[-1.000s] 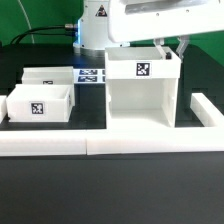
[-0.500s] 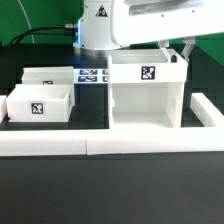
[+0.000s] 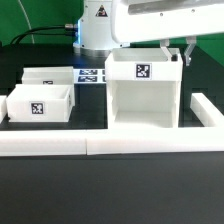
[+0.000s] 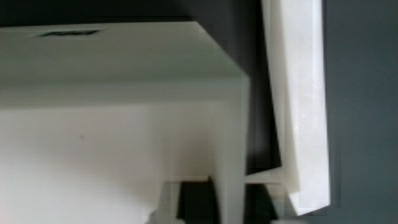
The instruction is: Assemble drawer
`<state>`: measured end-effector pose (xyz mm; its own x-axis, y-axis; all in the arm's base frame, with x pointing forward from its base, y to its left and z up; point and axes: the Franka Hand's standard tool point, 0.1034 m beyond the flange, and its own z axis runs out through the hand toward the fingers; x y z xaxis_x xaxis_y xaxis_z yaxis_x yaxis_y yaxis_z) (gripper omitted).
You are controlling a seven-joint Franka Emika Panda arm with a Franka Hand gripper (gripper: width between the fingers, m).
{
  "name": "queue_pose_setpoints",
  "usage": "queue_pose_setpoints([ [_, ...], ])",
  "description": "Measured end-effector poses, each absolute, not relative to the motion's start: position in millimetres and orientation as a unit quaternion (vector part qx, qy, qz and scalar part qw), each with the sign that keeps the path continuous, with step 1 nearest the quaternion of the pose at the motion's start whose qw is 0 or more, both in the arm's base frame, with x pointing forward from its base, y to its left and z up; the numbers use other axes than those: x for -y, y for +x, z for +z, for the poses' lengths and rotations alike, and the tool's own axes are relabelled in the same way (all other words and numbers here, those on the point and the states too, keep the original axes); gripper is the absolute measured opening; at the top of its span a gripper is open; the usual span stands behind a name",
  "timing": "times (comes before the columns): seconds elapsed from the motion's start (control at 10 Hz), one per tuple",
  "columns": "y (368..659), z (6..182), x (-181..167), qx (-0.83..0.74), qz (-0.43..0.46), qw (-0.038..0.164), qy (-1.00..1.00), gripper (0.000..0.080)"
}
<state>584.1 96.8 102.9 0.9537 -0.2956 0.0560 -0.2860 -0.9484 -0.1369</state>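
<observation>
Tall white housing (image 3: 143,100), open front, 1 tag (image 3: 142,70).

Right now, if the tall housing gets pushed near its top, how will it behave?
The housing stands tall, hollow, open-fronted: probably light, apt to tip rather than slide. Its thin walls look like moulded plastic: likely stiff, smooth, maybe slippery.
</observation>
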Motion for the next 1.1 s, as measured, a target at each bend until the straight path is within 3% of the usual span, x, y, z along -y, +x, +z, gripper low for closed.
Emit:
queue_pose_setpoints([
  [0.3,588.3,100.1,-103.6,-0.308,-0.029,0.070,-0.948,0.0041],
  [1.1,596.4,104.0,-109.1,-0.491,-0.016,0.087,-0.867,0.0042],
])
